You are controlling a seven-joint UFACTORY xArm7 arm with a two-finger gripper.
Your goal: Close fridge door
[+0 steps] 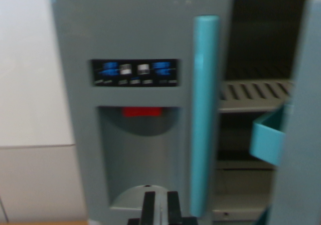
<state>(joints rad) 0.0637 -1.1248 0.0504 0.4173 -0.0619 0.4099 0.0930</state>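
A grey toy fridge fills the wrist view. Its left door (140,39) is shut and carries a teal handle (204,115), a dark button panel (135,72) and a dispenser recess with a red tab (142,112). The right door (303,135) stands open at the wrist view's right edge, with a teal door bin (268,140) on its inner side. Between them the dark interior shows a slatted shelf (253,93). My gripper (160,207) sits at the bottom centre, in front of the dispenser, its two black fingers close together with a narrow gap and nothing visibly between them.
A white wall or cabinet (30,84) stands to the left of the fridge. A strip of wooden surface (45,223) shows at the bottom left corner.
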